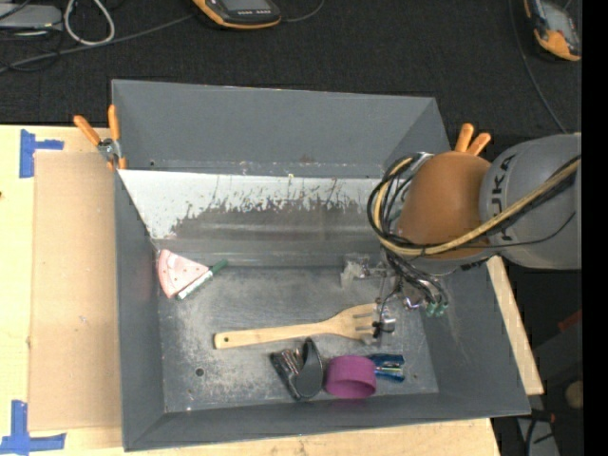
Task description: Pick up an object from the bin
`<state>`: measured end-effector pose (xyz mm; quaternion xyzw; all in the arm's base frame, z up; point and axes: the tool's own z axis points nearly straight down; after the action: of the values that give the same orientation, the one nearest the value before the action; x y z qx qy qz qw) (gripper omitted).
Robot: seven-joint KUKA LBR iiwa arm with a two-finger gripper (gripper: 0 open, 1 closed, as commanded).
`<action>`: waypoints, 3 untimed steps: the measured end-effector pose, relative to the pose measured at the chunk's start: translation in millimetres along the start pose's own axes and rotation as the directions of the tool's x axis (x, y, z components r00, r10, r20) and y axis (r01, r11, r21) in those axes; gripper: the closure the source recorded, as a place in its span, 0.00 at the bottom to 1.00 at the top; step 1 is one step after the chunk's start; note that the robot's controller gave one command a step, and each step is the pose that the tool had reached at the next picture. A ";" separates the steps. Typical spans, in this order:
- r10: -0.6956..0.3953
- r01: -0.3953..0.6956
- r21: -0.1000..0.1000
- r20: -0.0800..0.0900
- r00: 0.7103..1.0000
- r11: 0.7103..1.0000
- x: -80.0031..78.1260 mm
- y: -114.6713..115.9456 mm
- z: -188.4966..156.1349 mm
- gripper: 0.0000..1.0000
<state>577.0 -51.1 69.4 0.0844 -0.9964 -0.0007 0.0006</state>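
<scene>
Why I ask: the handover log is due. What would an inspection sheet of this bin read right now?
Surface: grey metal bin, floor scuffed and speckled.
Job's things: wooden spatula lying flat across the floor, slotted head to the right, under the gripper.
Clutter: pink wedge at the left; dark clip, purple cup and small blue thing close together by the near wall.
Grippers: gripper low at the spatula's head; a hold cannot be confirmed.
Cables: black and yellow cables loop round the orange wrist cover.
Surroundings: dark surface beyond the bin with loose cords and an orange handheld device.
</scene>
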 end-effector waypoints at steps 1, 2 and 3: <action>0.007 -0.007 0.000 0.000 1.000 1.000 6.8 -2.3 -0.1 0.00; -0.086 0.086 -0.002 0.000 0.996 0.996 10.5 -11.0 0.0 0.00; -0.387 0.387 -0.004 0.000 0.922 0.922 18.4 -20.7 -46.7 0.00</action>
<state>562.4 -74.7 116.1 0.2794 -0.9602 -0.0027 0.0009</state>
